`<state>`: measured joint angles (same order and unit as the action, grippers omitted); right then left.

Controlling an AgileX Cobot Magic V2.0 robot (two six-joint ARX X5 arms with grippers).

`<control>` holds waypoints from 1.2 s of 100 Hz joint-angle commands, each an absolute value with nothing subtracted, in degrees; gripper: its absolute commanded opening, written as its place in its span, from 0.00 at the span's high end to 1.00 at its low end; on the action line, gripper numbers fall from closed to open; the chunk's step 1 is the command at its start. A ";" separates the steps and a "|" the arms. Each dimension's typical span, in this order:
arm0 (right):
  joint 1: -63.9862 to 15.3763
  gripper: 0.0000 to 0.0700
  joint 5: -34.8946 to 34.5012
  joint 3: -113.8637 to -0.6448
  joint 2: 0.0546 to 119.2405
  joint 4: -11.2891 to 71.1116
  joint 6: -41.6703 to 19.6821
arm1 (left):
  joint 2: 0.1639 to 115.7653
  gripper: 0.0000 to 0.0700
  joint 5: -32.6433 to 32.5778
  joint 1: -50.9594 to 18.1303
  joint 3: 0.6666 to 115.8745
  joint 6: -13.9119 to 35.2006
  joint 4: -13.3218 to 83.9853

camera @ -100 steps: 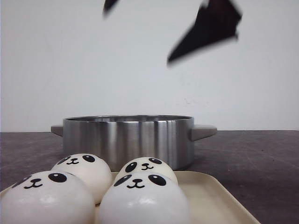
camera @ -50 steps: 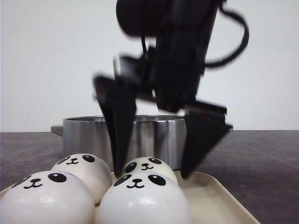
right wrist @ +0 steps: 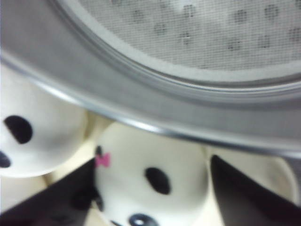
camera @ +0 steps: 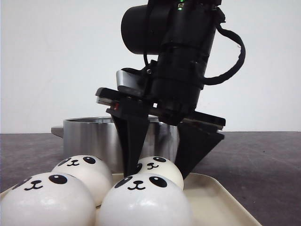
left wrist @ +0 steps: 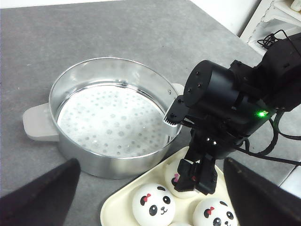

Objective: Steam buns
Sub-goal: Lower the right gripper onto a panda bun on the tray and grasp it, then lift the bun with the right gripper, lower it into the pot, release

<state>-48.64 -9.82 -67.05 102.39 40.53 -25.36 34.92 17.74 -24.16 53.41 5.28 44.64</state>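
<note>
— Descending from above within a second, the right gripper (camera: 157,165) is now closed on the rear-right bun (camera: 157,169) on the tray (camera: 221,200).

— Left gripper (left wrist: 150,188) is hovering open; the right one's lift comes next, then the steamer pot (left wrist: 113,117).

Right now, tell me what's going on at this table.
The right gripper is down over the cream tray, its fingers straddling the rear right panda bun, closed against its sides. All four buns are on the tray. The steel steamer pot behind it holds nothing but its perforated liner. The left gripper hangs open above.
</note>
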 commanded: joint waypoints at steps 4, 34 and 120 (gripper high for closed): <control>-49.10 0.73 -9.48 -67.59 105.65 41.89 -25.28 | 35.18 0.15 17.32 -24.45 54.39 4.82 44.14; -49.36 1.00 -8.40 -69.06 103.59 41.36 -25.02 | 35.18 0.15 16.27 -24.45 54.39 4.69 44.16; -39.83 1.00 -1.34 -95.68 100.51 40.58 -17.54 | 35.66 0.15 14.35 -24.45 54.37 4.56 43.27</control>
<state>-40.99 -1.30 -94.80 97.41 41.06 -18.15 35.09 14.68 -24.16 53.41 5.23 43.86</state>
